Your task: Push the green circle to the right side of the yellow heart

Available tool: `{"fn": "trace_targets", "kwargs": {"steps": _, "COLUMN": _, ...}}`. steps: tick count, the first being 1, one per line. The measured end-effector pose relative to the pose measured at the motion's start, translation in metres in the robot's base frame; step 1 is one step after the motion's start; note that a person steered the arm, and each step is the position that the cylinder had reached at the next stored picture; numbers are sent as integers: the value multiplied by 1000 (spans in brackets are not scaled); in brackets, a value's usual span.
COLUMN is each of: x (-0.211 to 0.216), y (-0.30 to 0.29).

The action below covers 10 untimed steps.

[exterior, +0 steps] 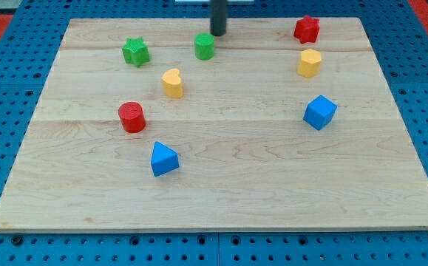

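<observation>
The green circle [205, 46] sits near the view's top, a little left of centre. The yellow heart [172, 83] lies below and to the left of it. My tip [218, 33] is just above and to the right of the green circle, very close to it; I cannot tell whether they touch.
A green star [135, 52] lies left of the green circle. A red cylinder [132, 117] and a blue triangle [163, 159] sit lower left. A red star [307, 29], a yellow hexagon [310, 63] and a blue cube [319, 111] stand at the right. The wooden board [221, 199] ends on a blue pegboard.
</observation>
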State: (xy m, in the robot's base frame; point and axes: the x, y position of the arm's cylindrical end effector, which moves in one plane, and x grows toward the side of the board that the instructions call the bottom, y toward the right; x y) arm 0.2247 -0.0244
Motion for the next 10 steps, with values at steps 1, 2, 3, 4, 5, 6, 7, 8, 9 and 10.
{"fn": "trace_targets", "kwargs": {"steps": 1, "x": 38, "y": -21}}
{"fn": "trace_targets", "kwargs": {"steps": 2, "x": 39, "y": 48}}
{"fn": "trace_targets", "kwargs": {"steps": 3, "x": 41, "y": 108}}
{"fn": "trace_targets", "kwargs": {"steps": 4, "x": 56, "y": 131}}
{"fn": "trace_targets", "kwargs": {"steps": 5, "x": 49, "y": 117}}
{"fn": "trace_targets", "kwargs": {"steps": 6, "x": 52, "y": 57}}
{"fn": "trace_targets", "kwargs": {"steps": 7, "x": 62, "y": 44}}
{"fn": "trace_targets", "kwargs": {"steps": 8, "x": 88, "y": 13}}
{"fn": "trace_targets", "kwargs": {"steps": 9, "x": 115, "y": -8}}
{"fn": "trace_targets", "kwargs": {"steps": 10, "x": 115, "y": 38}}
